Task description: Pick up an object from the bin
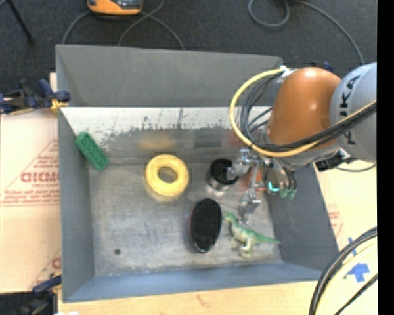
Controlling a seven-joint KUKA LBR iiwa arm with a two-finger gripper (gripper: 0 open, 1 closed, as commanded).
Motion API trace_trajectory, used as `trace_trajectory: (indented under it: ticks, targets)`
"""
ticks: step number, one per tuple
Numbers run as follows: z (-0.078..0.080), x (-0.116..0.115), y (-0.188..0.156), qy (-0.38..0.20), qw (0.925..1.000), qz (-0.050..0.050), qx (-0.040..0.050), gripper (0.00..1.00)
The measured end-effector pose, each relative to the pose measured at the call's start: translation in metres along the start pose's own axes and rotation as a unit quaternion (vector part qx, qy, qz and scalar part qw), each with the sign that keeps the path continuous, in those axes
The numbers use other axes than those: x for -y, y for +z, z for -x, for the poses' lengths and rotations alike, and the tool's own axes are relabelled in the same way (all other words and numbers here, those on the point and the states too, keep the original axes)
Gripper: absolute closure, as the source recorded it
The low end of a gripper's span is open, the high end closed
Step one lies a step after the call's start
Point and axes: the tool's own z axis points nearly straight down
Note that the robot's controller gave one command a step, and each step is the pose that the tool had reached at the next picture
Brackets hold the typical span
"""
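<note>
Orange wrist cover (302,107) tops the claw (251,188), low by a green toy dinosaur (245,233); nothing lifted yet, and I cannot tell whether it is open or closed.

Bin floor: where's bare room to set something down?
Free: the left half of the bin floor, below the green block and yellow ring, left of the black oval. Crowded: right side, with the gripper, small black round thing and green toy dinosaur.
</note>
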Motion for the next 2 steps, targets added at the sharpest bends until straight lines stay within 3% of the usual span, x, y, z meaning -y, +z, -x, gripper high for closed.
trace_trajectory:
  ticks: [1, 2]
  targets:
    - [0.002, 0.0, -0.005, 0.0, 1.0, 0.0, 0.0039, 0.0]
    - [-0.037, 0.019, 0.047, 0.045, 0.999, 0.001, 0.0051, 0.0]
